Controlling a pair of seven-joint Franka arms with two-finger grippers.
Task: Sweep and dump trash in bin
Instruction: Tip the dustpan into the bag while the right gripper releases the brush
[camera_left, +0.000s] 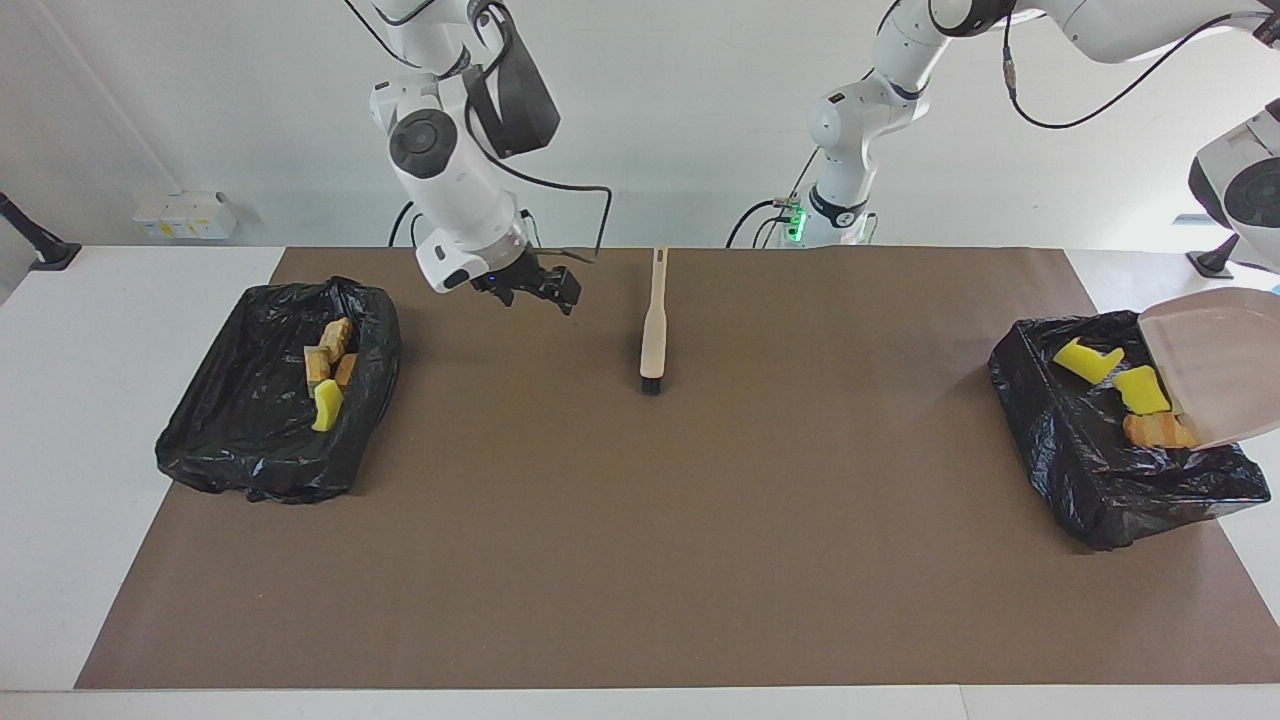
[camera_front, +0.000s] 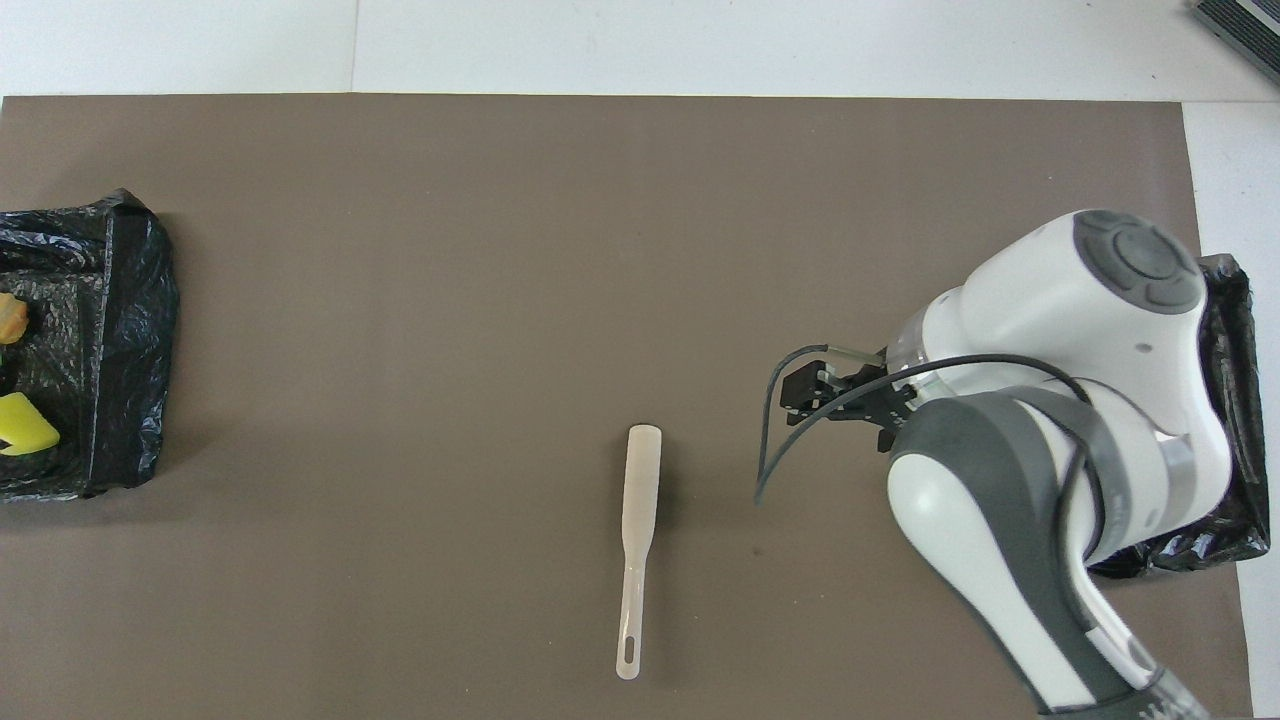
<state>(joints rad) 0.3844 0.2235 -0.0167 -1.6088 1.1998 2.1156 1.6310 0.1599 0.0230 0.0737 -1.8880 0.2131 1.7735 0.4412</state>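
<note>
The beige dustpan (camera_left: 1215, 375) hangs steeply tilted over the black-lined bin (camera_left: 1090, 480) at the left arm's end of the table. My left gripper holds it from outside the picture. The trash, two yellow foam pieces (camera_left: 1085, 358) (camera_left: 1140, 388) and an orange croissant bit (camera_left: 1155, 430), lies at the pan's lip inside that bin. The beige brush (camera_left: 654, 335) (camera_front: 638, 500) lies flat on the mat with nothing holding it. My right gripper (camera_left: 540, 290) (camera_front: 800, 395) is open and empty, up in the air over the mat between the brush and the other bin (camera_left: 260, 430).
The bin at the right arm's end holds several yellow and orange pieces (camera_left: 330, 370); in the overhead view my right arm covers most of it. A brown mat (camera_left: 640, 560) covers the table. White boxes (camera_left: 185, 215) and a black stand (camera_left: 45, 250) sit at that end's corner near the robots.
</note>
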